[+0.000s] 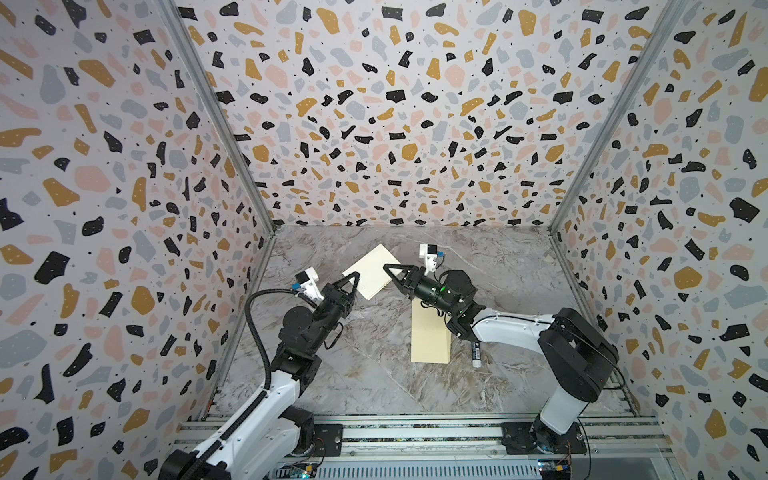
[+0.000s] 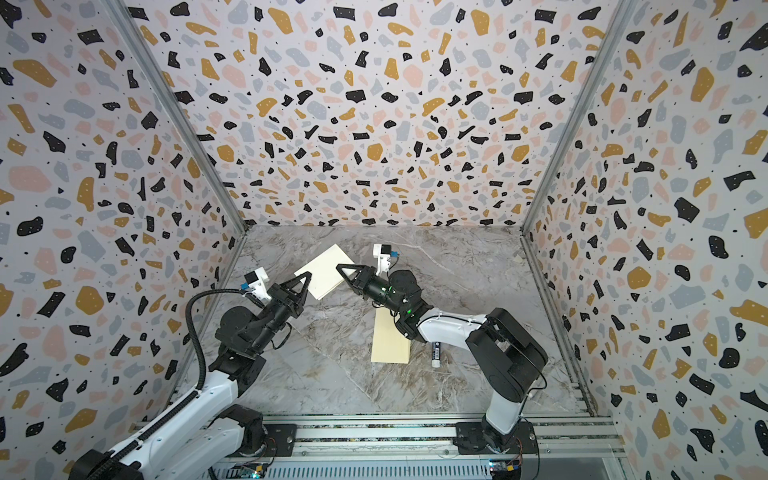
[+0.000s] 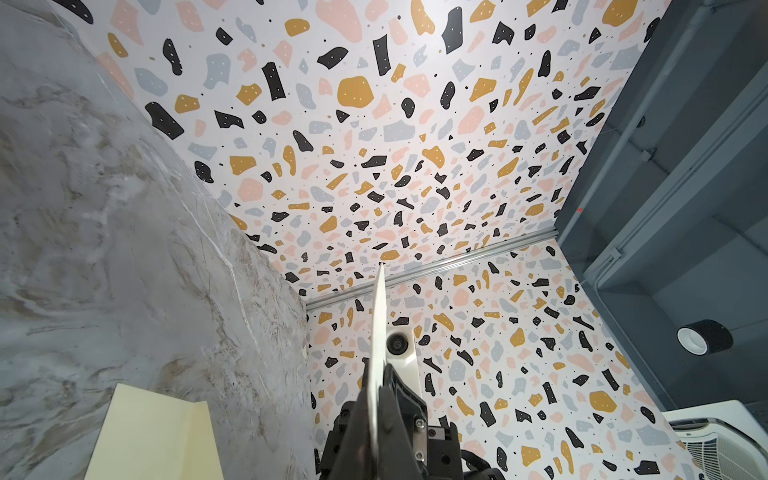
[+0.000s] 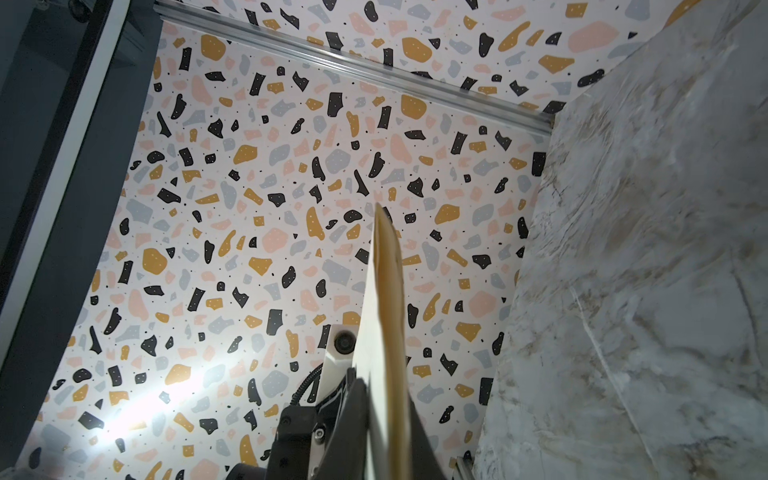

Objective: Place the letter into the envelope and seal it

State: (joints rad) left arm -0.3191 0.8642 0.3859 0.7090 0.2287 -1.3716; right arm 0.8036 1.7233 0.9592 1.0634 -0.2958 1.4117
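Two robot arms hold the letter [image 1: 374, 270] [image 2: 326, 270] between them, past the far end of the envelope [image 1: 430, 340] [image 2: 390, 345] and off to its left, toward the back wall. In both top views the sheet shows a plain cream face and sits turned at an angle to the envelope.

The left gripper [image 1: 353, 276] [image 2: 306, 276] has its jaws pressed together on the sheet's corner farthest from the envelope on the left. The right gripper [image 1: 388, 268] [image 2: 340, 267] has its jaws closed on the opposite edge, the one nearer the envelope's far end.

The left wrist view sees the letter [image 3: 379, 324] edge-on as a thin pale blade rising out of the left gripper [image 3: 376, 399], pinched flat between the two dark fingers, with the envelope [image 3: 153, 436] lying on the marble tabletop [image 3: 104, 249] to one side. The right wrist view shows the same sheet [image 4: 386, 299], its tan face just visible, running straight out from between the clamped fingers of the right gripper [image 4: 382, 399] and clear of the marble.

The envelope lies flat on the tabletop [image 1: 332, 374], its far end hidden beneath the right arm. A small dark-and-white tube [image 1: 476, 353] [image 2: 436, 353] lies just beside the envelope's near right corner.
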